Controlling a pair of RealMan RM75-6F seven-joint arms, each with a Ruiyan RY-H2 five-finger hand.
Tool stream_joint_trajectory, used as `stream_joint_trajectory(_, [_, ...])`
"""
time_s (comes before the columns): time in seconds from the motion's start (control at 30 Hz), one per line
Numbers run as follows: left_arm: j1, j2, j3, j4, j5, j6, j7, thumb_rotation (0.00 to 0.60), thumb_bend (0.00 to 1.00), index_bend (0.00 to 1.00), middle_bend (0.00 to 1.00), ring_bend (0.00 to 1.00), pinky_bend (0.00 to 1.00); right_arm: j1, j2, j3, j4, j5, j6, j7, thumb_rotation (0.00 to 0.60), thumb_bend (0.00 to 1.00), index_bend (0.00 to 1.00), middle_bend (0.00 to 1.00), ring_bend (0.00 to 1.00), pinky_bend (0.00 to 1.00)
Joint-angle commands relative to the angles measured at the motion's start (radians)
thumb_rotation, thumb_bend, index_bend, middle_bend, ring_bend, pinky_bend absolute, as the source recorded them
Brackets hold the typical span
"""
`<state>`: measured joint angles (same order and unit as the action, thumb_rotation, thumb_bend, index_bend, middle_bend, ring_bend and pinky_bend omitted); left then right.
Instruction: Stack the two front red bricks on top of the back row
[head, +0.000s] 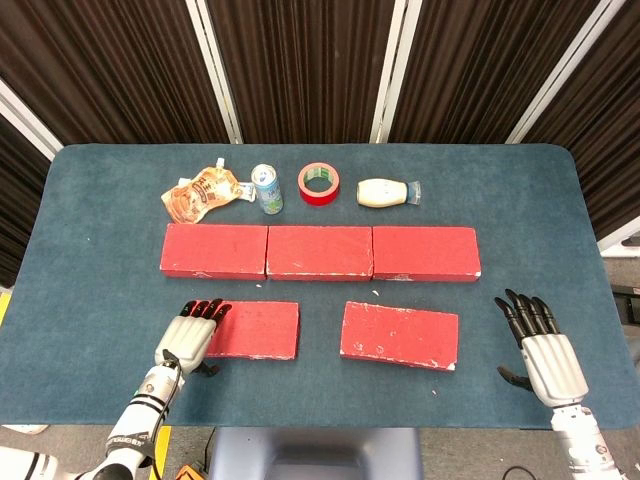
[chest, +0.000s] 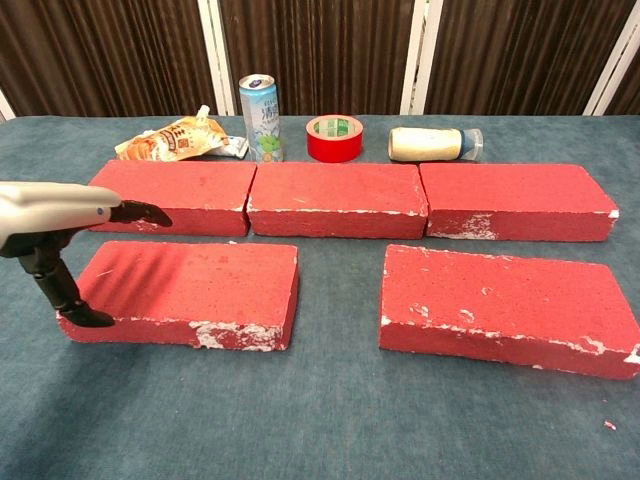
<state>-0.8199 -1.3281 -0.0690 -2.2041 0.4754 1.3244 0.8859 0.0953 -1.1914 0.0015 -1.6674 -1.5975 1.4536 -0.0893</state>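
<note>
Left hand (head: 190, 335) fingers spread over left front brick (head: 250, 329), thumb at its near edge, not gripping; right hand (head: 541, 350) released, right of it.

Bright, even overhead light, soft short shadows, both views sharp, no glare.

Five red bricks (head: 319, 252), one can (head: 266, 189), one tape roll (head: 319, 184), one bottle (head: 386, 193), one snack pouch (head: 201, 192).
</note>
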Motion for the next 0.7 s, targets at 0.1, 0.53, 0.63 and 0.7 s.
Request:
stream_joint_trajectory(0.1, [-0.03,-0.051,-0.026,0.023,-0.042,0.024,0.02,0.6,0.18,0.0,0.0,0.0,0.01,0.0,0.001,-0.001,-0.003,0.0,-0.001,-0.001,0.6,0.0,0.05,0.1,0.0,0.0])
stream_joint_trajectory(0.53, [-0.085,-0.157,-0.061,0.1,-0.116,0.047,0.052,0.6,0.18,0.0,0.0,0.0,0.01,0.001,0.004,-0.002,-0.006,0.006,-0.007,0.003,0.6,0.0,0.05,0.1,0.0,0.0])
stream_joint_trajectory(0.63, [-0.093,-0.175,-0.065,0.118,-0.13,0.045,0.055,0.6,0.19,0.0,0.0,0.0,0.01,0.0,0.006,0.0,-0.006,0.008,-0.005,0.005,0.6,0.0,0.05,0.1,0.0,0.0])
stream_joint_trajectory(0.7, [-0.098,-0.184,-0.068,0.127,-0.135,0.044,0.057,0.6,0.19,0.0,0.0,0.0,0.01,0.0,0.006,0.0,-0.006,0.009,-0.006,0.007,0.6,0.0,0.05,0.1,0.0,0.0])
